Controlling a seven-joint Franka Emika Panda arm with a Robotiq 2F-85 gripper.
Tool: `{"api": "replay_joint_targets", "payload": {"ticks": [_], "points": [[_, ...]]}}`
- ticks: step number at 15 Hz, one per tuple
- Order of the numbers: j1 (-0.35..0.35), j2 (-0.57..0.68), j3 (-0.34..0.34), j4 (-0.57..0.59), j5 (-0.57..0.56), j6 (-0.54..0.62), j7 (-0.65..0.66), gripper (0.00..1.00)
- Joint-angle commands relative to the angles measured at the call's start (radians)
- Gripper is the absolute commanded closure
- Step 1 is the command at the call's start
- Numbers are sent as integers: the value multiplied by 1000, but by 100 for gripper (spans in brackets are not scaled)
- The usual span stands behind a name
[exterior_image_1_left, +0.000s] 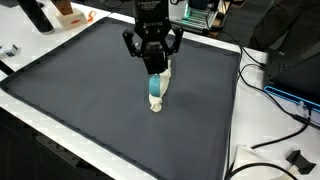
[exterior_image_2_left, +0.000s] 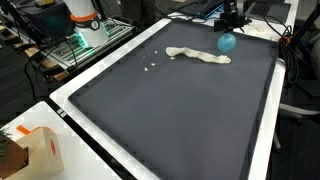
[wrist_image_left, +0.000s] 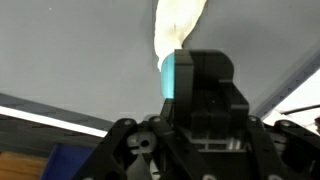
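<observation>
- Seeing end effector (exterior_image_1_left: 153, 68) closed on the blue object (exterior_image_2_left: 227, 43), just above the cream cloth (exterior_image_2_left: 198, 56) on the bench (exterior_image_1_left: 70, 90).
- We judge it light and smooth; grip mid-body.

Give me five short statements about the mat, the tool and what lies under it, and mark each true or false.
1. The mat is dark grey. True.
2. The thing at the tool is red. False: the thing is teal.
3. A cream strip lies flat on the mat. True.
4. The tool hangs over a bare part of the mat, far from the strip. False: it is right above the teal thing and the strip.
5. A few small white bits lie on the mat beside the strip. True.
</observation>
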Motion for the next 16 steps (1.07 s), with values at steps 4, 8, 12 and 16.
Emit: {"api": "replay_joint_targets", "payload": {"ticks": [4, 8, 12, 16], "points": [[-138, -37, 118, -63, 350, -28, -314, 75], [-169, -25, 118, -57, 503, -93, -440, 75], [-178, -16, 80, -54, 631, -208, -522, 75], [-169, -2, 20, -58, 720, -308, -589, 75]]}}
